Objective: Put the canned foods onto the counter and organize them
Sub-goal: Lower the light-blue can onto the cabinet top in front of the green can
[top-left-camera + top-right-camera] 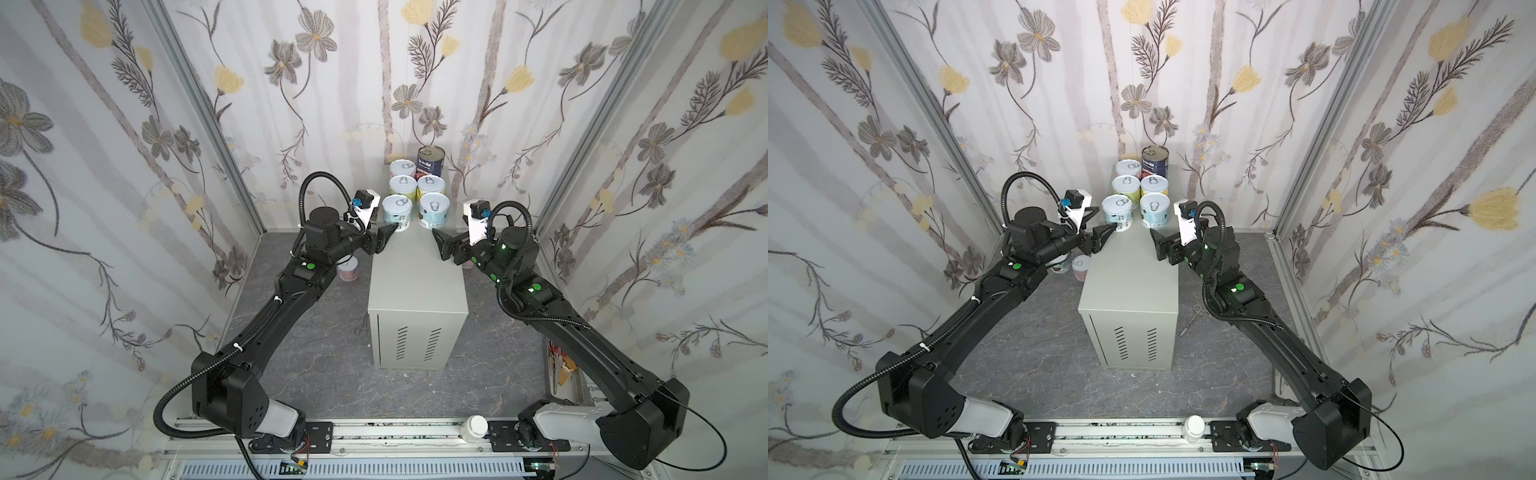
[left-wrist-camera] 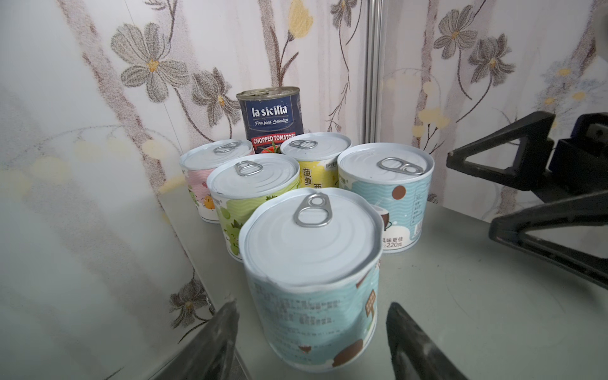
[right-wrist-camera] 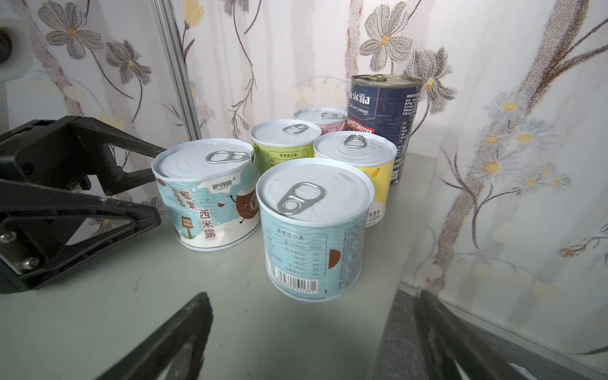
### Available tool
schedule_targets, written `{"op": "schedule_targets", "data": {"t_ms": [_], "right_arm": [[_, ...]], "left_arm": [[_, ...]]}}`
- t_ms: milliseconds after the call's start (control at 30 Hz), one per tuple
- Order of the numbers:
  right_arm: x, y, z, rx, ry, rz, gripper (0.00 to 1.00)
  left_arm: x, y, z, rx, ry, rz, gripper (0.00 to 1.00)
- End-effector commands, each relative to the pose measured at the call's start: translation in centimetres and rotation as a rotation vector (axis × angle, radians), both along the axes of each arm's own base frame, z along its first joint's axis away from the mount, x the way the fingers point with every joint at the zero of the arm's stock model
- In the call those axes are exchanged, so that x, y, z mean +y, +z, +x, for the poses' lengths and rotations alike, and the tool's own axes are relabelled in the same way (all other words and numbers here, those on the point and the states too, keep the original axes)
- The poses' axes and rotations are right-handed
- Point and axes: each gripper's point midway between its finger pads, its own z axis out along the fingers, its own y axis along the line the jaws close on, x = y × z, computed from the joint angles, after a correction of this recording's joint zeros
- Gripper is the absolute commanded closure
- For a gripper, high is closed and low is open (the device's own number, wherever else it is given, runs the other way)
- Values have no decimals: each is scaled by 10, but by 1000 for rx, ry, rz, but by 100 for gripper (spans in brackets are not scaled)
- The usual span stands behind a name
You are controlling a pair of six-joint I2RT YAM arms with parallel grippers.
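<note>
Under the left arm [image 1: 984,299] a pink can [image 1: 1080,266] on the marbled floor [image 1: 1034,374] is half hidden; a pale shape [image 1: 1061,267] beside it cannot be made out. The grey surface [image 1: 1129,282] carries short cans [image 1: 431,188] and the tomato can [image 1: 431,160] at its far end, against flowered walls [image 1: 332,83]. The left fingers [image 2: 217,335] flank the nearest blue can [image 2: 312,279], narrow gaps showing on both sides; the right fingers [image 3: 177,332] gape wide and hold nothing.

Robot lab booth, dressed as room: flowered wallpaper panels [image 1: 332,83] framed by aluminium posts [image 1: 201,104] beyond left gripper [image 1: 386,237] and right gripper [image 1: 439,245]; arms mounted on metal rail [image 1: 395,434] well behind them, circuit board [image 1: 295,461] left exposed.
</note>
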Motion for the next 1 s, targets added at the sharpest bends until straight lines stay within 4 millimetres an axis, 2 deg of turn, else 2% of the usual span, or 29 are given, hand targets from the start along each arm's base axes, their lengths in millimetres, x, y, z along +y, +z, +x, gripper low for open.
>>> {"op": "schedule_targets", "data": {"t_ms": [0,967], "right_arm": [[0,15,1,-56,-1,17,4],[8,11,12,-56,4,-4,4]], "left_arm": [[-2,8,0,-29,-17,-2,29],[-14,7,10,-1,-53,-9,39]]}}
